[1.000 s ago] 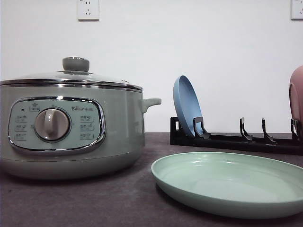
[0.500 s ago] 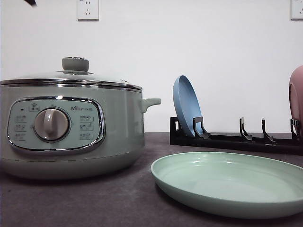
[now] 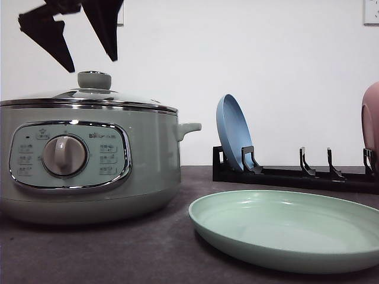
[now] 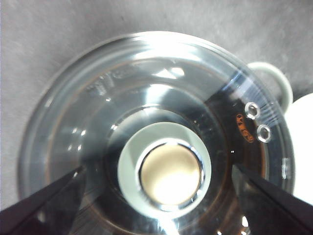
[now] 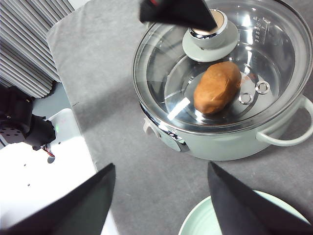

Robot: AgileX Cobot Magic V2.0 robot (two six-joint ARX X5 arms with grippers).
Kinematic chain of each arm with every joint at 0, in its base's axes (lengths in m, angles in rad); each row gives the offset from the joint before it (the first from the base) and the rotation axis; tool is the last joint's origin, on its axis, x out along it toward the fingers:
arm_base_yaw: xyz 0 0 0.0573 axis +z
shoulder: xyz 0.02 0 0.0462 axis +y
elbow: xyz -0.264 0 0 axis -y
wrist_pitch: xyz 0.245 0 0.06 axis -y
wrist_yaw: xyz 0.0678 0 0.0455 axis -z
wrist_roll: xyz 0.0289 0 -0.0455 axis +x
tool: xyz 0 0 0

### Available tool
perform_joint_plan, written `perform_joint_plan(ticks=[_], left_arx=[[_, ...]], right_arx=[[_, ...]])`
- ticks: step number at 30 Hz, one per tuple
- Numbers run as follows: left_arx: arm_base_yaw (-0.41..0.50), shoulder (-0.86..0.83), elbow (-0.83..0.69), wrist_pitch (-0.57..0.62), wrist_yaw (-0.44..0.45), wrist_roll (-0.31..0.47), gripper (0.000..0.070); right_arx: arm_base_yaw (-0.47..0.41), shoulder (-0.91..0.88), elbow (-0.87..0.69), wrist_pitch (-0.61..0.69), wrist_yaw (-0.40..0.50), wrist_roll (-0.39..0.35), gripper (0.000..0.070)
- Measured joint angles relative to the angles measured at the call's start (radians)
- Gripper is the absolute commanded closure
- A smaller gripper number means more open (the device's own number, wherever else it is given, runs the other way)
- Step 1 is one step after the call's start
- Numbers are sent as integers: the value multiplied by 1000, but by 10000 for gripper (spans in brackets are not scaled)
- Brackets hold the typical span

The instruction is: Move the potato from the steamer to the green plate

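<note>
We see the potato [image 5: 217,87] lying inside the steamer [image 3: 89,160], orange-brown and visible through the glass lid [image 5: 220,68], just beside the lid's green knob [image 5: 210,34] and near two small metal vents in the glass. The lid sits closed on the steamer, which stands on the dark grey bench [image 3: 118,254] with its control panel and round dial [image 3: 65,155] facing the front camera and its small side handle [image 3: 189,128] pointing toward the green plate [image 3: 290,228]. Our left claw [image 3: 89,56] hangs above the lid, its two dark fingers [image 3: 47,35] spread wide and pointing down on either side of the knob without touching it; it holds nothing. In the left wrist view the knob [image 4: 165,169] lies centred between the finger tips [image 4: 39,205], with glare on the glass hiding what is under it. Our right claw [image 5: 159,196] is raised well above the bench near the steamer's front, its fingers [image 5: 83,205] wide apart and empty, with the rim of the green plate [image 5: 195,220] showing between them. The green plate rests flat and bare on the bench just beside the steamer, apart from it. Behind the plate stands a black dish rack [image 3: 296,174] holding a blue plate [image 3: 234,133] upright, and a pink plate [image 3: 372,118] at the far edge.
</note>
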Motion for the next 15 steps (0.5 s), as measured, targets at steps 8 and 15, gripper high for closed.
perform_joint_plan(ticks=[8,15], left_arx=[[-15,57,0,0,0,3,106],[-22,74,0,0,-5,3,154]], right_arx=[[0,0,0,0,0,0,328],[0,0,0,0,0,0,328]])
